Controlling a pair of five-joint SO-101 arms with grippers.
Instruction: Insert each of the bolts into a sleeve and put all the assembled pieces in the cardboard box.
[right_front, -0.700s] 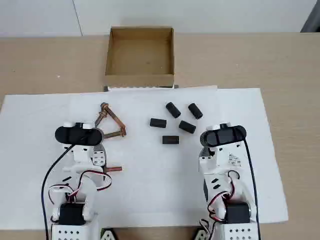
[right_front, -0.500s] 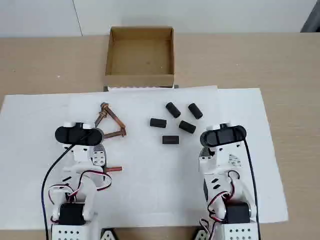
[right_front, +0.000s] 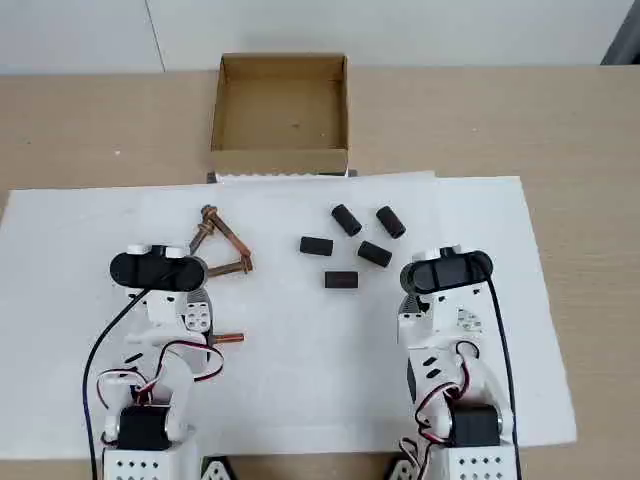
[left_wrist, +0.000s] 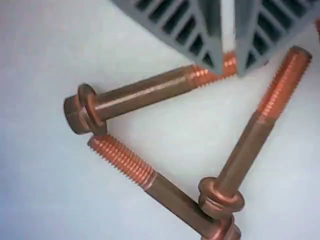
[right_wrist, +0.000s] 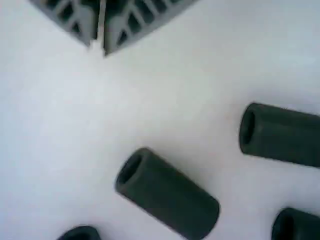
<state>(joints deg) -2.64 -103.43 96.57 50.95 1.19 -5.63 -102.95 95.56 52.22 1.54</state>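
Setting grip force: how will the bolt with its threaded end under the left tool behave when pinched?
The bolt looks solid metal: probably stiff, heavy for its size. Its smooth round shank might slip or roll; the flanged head should limit rolling. Threads likely grip better.

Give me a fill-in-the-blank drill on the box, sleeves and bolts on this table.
1. Inside, the cardboard box is ___.
2. The number of black sleeves lying on the white paper is ___.
3. Three copper-coloured bolts lie together in the shape of a ___.
Missing words: empty; five; triangle.
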